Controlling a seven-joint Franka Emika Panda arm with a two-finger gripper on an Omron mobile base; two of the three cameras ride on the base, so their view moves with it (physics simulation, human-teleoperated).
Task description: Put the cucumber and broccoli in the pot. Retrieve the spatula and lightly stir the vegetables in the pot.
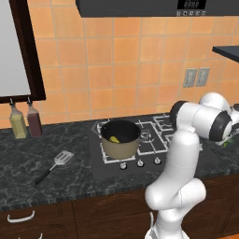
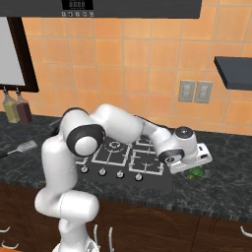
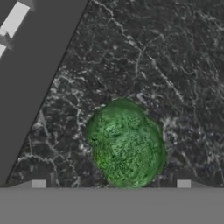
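The tan pot (image 1: 120, 138) stands on the front left burner of the stove, with the yellow-green cucumber (image 1: 114, 139) lying inside it. On the dark counter right of the stove sits the green broccoli (image 3: 124, 142) (image 2: 196, 172). My gripper (image 3: 111, 183) (image 2: 194, 166) hangs just above it, open, one fingertip (image 3: 38, 183) on each side of the broccoli and nothing between them. Left of the stove, the spatula (image 1: 56, 164) (image 2: 24, 146) lies flat on the counter with its slotted head toward the wall.
The black stove (image 1: 154, 140) has raised grates and knobs along its front. Two bottles (image 1: 18, 122) (image 1: 33, 120) stand at the back left under a dark-framed window. A dark shelf (image 2: 234, 71) juts out above the counter at the right.
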